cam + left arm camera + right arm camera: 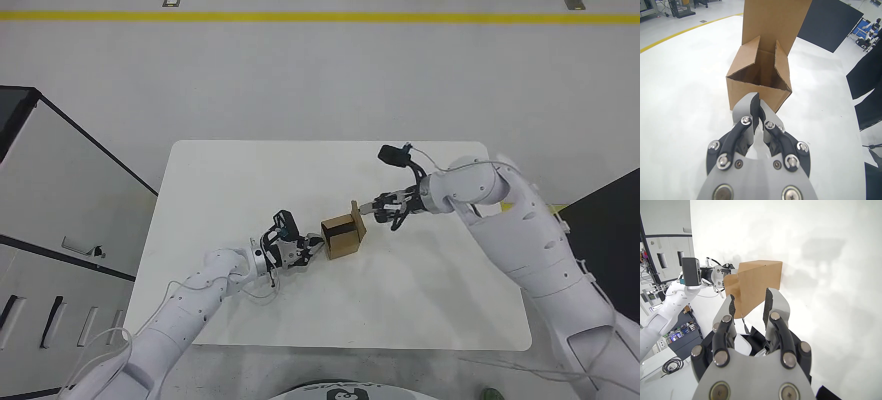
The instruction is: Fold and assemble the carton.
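Only part of the carton (745,92) can be made out from the left wrist. Its tall flap (772,20) is cut off by the picture's edge, and a strip of the near wall is covered by the left hand (758,96). That hand's fingers are pressed together on nothing, their tips just at the wall; contact cannot be settled. From the right wrist, the left hand's fingers are hidden behind the cardboard. The carton is stood near the middle of the bench (250,180) with its mouth pointed upward. The tall flap is upright, so the long axis is vertical, and two side flaps (751,55) are leaned inward. The right hand (750,293) is held spread at the tall flap's side, with an edge of cardboard seen between its fingers; whether that edge is touched cannot be told.
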`<state>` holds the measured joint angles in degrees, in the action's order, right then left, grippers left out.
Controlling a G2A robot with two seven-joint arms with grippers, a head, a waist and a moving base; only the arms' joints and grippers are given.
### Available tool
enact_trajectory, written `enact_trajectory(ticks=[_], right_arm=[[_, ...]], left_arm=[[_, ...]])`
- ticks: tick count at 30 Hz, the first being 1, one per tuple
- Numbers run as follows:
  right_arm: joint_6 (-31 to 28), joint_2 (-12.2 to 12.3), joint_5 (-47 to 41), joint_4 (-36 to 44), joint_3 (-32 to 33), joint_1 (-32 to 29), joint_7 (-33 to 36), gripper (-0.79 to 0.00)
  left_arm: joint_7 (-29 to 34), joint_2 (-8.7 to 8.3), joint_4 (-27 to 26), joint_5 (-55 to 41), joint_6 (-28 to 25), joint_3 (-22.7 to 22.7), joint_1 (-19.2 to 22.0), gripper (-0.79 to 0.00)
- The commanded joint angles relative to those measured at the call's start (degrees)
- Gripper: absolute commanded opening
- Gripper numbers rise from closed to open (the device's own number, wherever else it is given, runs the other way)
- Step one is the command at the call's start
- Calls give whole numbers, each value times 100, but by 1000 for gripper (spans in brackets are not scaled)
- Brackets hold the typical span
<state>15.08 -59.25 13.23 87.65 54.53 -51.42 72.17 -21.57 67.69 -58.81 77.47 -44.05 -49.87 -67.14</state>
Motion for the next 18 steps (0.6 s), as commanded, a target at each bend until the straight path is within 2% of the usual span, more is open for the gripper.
enact_trajectory(ticks=[1, 6, 18], right_arm=[[-7, -22, 54, -9, -95, 76, 17, -440], [-1, -84, 222, 5, -344, 284, 71, -483], [84, -218, 895, 186, -942, 729, 353, -499]], left_arm=[[0, 0, 0, 0, 0, 0, 0, -785], [0, 0, 0, 0, 0, 0, 0, -785], [0, 0, 0, 0, 0, 0, 0, -785]])
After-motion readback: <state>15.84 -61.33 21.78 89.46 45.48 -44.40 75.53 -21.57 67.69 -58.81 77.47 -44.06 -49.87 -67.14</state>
